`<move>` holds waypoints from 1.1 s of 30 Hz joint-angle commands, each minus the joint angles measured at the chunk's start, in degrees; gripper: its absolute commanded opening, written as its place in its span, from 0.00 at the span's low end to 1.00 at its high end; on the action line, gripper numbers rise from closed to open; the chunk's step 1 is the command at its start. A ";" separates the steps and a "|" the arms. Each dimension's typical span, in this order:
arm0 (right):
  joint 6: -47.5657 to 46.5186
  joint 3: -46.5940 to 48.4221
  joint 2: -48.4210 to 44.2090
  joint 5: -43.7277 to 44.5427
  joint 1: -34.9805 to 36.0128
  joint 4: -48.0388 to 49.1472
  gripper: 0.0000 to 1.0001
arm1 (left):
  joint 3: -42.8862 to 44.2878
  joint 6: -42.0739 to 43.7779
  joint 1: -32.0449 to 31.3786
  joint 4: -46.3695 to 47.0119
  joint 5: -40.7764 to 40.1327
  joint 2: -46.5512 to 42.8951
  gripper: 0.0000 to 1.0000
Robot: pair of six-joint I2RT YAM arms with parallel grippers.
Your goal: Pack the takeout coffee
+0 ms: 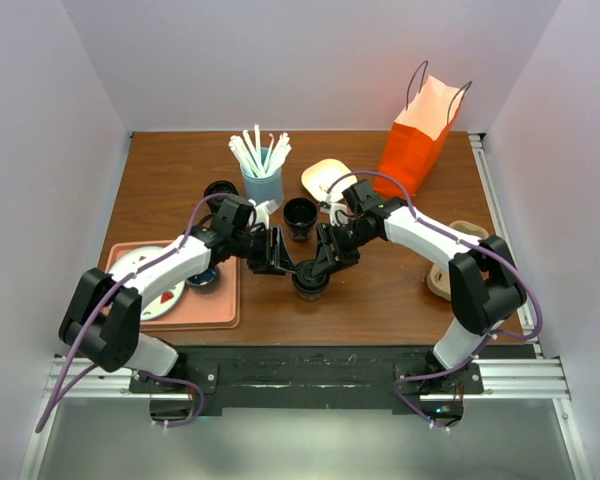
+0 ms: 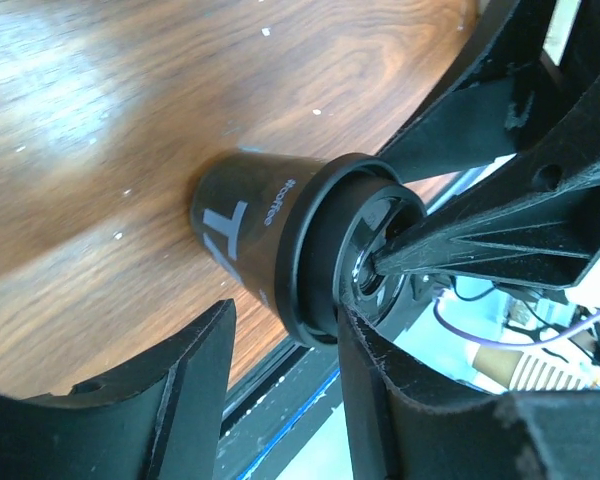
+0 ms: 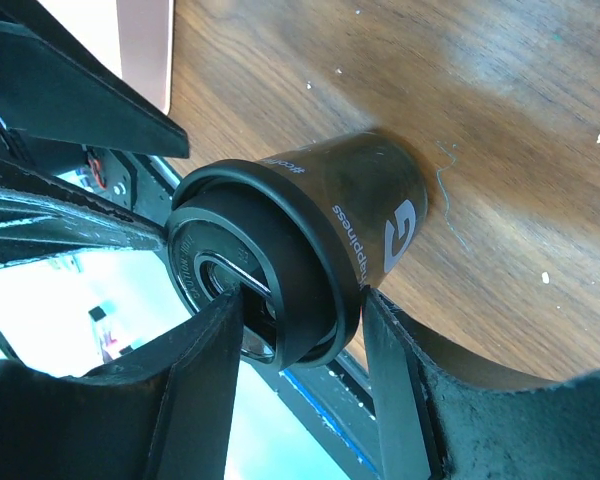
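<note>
Takeout coffee (image 1: 310, 282): right gripper (image 3: 300, 330) pinches the lid (image 3: 280, 250), left gripper (image 2: 280, 335) sits spread loose around it, so 2 opposing pulls could pop the lid or tip the cup

**What Things Are Made Of**

The table (image 2: 100, 120) is brown wood with dark lines, smooth and shiny. The cup (image 3: 380, 195) is black and smooth, a bit glossy, with gray letters. Its lid (image 3: 310, 255) looks like matt black plastic. The fingers (image 3: 195, 400) are matt black with rough, fuzzy edges. At 1 o'clock, the bag (image 1: 420, 140) is orange paper. At 8 o'clock, the tray (image 1: 220, 300) is smooth, matt pink.
</note>
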 commanded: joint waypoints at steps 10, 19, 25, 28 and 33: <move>-0.07 -2.29 -0.13 5.40 0.46 0.37 0.53 | 0.52 -0.50 -0.14 -3.16 -1.71 -4.43 0.49; 2.03 -3.70 -0.92 5.32 0.46 2.29 0.52 | -2.73 -3.23 -0.23 1.59 0.58 -2.58 0.45; 4.58 -6.16 -1.81 4.52 0.46 5.20 0.51 | -3.79 -4.19 -0.32 2.73 0.14 -1.88 0.41; 4.59 -6.77 -1.80 4.52 0.46 5.64 0.51 | -3.97 -4.63 -0.49 3.61 0.14 -1.09 0.41; 5.55 -8.09 -1.54 4.35 0.72 7.04 0.50 | -4.23 -4.72 -0.67 4.32 0.14 0.58 0.39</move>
